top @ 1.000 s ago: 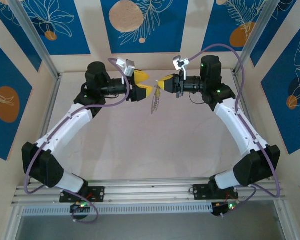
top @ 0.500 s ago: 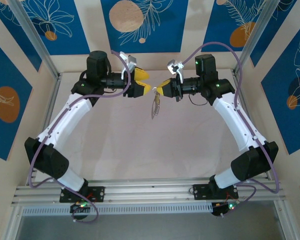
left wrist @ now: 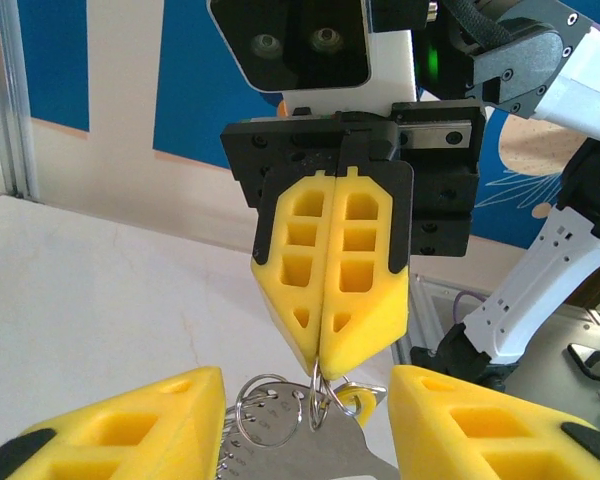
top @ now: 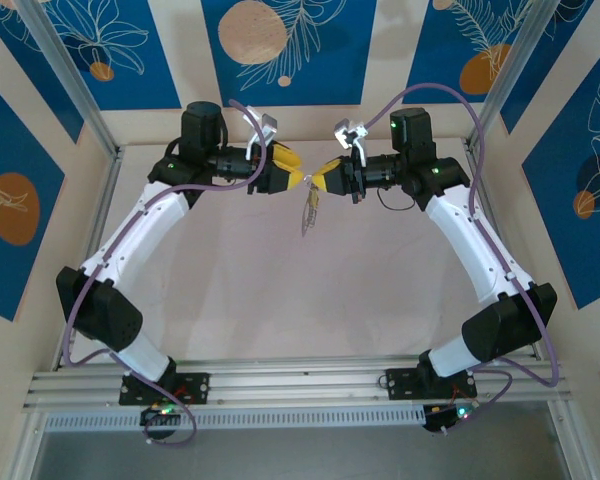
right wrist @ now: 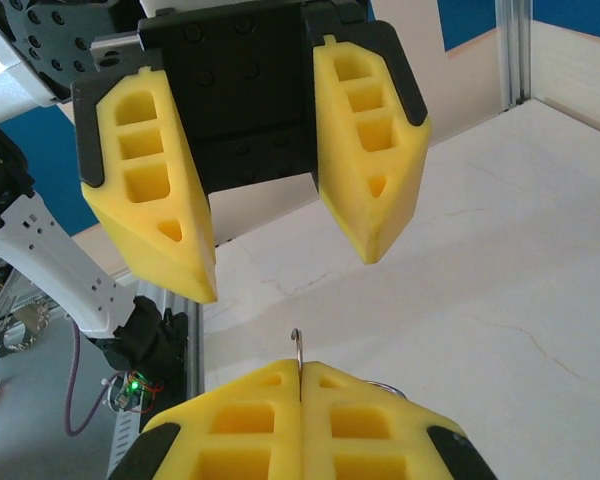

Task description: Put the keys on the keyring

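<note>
Right gripper (left wrist: 319, 368) jaws pinch the keyring (left wrist: 244, 412).

Pale marbled tabletop (top: 280, 290); blue panels (top: 330, 70) with orange circles (top: 15, 208), leaf outlines on beige walls (top: 190, 50); aluminium frame posts (top: 73, 80).

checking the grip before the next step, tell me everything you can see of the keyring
The keyring hangs in the air over the table from the right end effector, whose shut yellow fingers pinch a thin wire loop at its top. Below that sit a round wire ring and a flat silvery-grey metal part, cut off by the frame's edge.
</note>
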Robot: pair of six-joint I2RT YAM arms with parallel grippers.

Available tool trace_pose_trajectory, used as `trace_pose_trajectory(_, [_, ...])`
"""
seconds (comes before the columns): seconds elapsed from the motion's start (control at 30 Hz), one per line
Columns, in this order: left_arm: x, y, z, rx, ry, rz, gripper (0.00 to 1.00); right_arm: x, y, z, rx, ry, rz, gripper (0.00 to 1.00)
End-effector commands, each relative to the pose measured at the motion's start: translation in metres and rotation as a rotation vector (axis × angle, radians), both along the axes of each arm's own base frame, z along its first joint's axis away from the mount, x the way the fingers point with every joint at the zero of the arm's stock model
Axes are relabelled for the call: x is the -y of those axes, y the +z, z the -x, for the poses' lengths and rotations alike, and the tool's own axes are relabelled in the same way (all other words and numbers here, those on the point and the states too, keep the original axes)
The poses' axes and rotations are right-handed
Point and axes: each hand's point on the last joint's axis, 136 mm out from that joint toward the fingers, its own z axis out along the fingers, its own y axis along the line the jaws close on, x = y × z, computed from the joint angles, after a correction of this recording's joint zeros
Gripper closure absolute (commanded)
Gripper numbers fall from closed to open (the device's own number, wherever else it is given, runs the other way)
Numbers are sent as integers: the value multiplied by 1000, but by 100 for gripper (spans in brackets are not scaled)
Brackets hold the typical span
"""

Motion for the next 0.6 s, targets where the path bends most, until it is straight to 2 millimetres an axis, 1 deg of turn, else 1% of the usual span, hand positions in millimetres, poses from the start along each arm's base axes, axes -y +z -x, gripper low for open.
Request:
trace_pose_trajectory(0.0, [0, 10, 7, 5, -45, 23, 56, -3, 23, 14, 42, 42, -45, 100])
trace_pose_trajectory(0.27, [4, 6, 14, -10, -69, 19, 59, -6, 26, 16, 52, 41, -46, 100])
trace_pose_trajectory(0.43, [7, 4, 16, -13, -80, 17, 65, -7, 28, 17, 61, 38, -48, 100])
trace_pose_trajectory(0.57, [8, 1, 18, -15, -87, 11, 67, -6, 29, 17, 66, 33, -50, 100])
